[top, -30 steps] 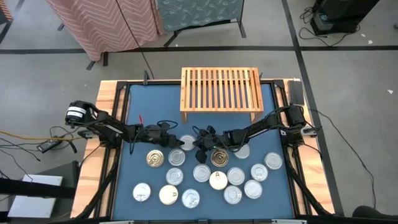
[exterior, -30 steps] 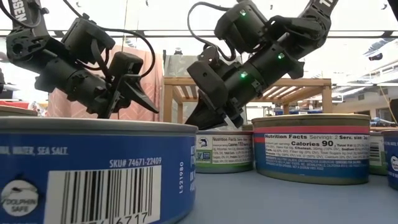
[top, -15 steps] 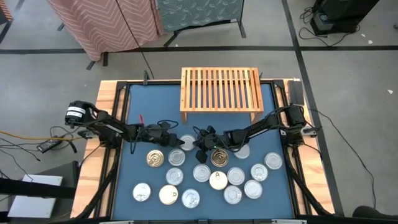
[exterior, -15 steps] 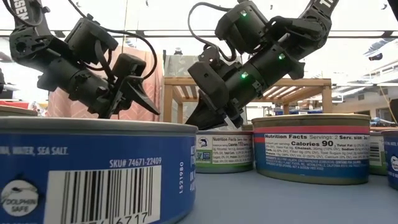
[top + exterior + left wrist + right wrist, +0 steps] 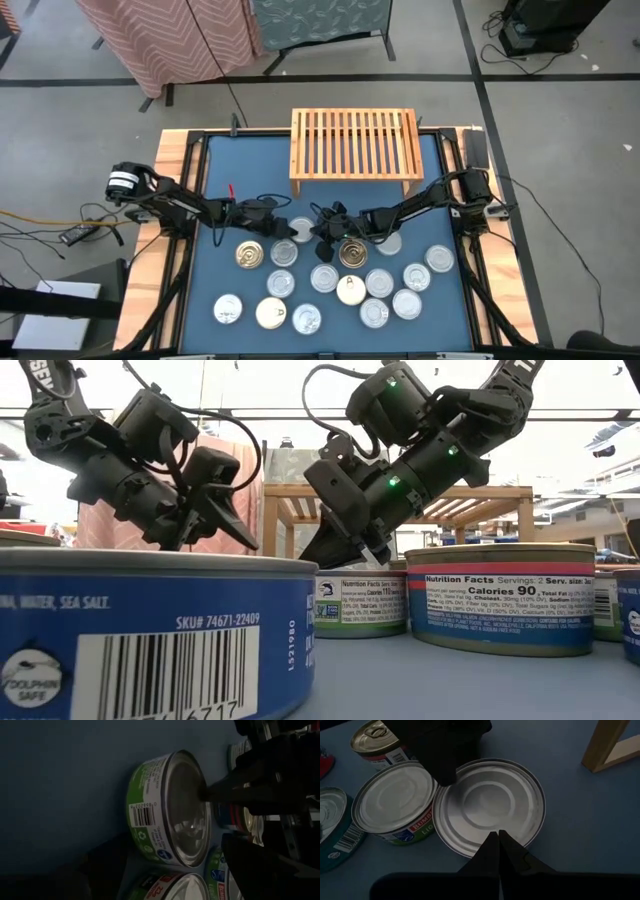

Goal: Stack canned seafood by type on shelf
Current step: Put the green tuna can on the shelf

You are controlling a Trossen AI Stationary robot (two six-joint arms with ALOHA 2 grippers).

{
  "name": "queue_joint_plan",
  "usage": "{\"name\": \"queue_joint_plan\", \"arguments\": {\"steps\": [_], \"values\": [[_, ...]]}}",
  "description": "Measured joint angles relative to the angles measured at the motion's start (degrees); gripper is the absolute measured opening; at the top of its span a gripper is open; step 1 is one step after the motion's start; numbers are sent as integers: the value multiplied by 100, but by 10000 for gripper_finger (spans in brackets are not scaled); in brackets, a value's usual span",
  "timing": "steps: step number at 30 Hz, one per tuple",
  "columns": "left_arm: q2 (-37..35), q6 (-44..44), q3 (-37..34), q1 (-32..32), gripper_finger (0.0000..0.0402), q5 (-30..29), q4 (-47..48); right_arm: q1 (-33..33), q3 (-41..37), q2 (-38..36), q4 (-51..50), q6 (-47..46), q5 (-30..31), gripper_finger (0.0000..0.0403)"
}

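Note:
The shelf point(image 5: 355, 150), a light-wood slatted rack, stands at the table's far edge. Several flat tins of canned seafood lie on the blue mat. One silver-topped, green-labelled can point(image 5: 490, 805) stands upright at mid-table point(image 5: 300, 230). My right gripper point(image 5: 498, 837) is shut, with its tips on that can's lid. It reaches in from the table's right point(image 5: 350, 555). My left gripper point(image 5: 235, 525) stands open at the can's left side point(image 5: 278, 215). One of its fingers point(image 5: 444, 772) dips between this can and a neighbouring silver can point(image 5: 395, 805). My right gripper rests its shut fingertips on the can's lid point(image 5: 200, 795), close to the rim nearest that arm. The fingers slant down from the table's right. The can stands flat on the mat. My left gripper has one finger at the can's rim point(image 5: 440, 787); whether it touches, I cannot tell.
A gold-topped can point(image 5: 375, 737) and a teal-labelled one point(image 5: 332, 827) lie close by. More cans fill the mat's near half point(image 5: 350, 290). A blue-labelled can point(image 5: 150, 630) stands right in front of the low camera. The mat point(image 5: 250, 170) between cans and shelf is bare.

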State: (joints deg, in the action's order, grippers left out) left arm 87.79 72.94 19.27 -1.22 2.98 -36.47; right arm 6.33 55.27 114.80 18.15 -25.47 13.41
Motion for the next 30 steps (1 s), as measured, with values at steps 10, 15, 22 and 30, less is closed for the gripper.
{"name": "queue_joint_plan", "arguments": {"steps": [10,15,22,30], "values": [[2,7,4,-1,323,-22,-43,-2,0,0,-10,37,0,0],[-2,-8,24,-1,321,-28,68,-2,0,0,-12,58,-2,0],[15,5,102,-1,264,-159,123,-9,-2,-2,-18,68,15,0],[317,74,254,1,199,-105,188,-13,-22,-2,11,83,58,0]]}}
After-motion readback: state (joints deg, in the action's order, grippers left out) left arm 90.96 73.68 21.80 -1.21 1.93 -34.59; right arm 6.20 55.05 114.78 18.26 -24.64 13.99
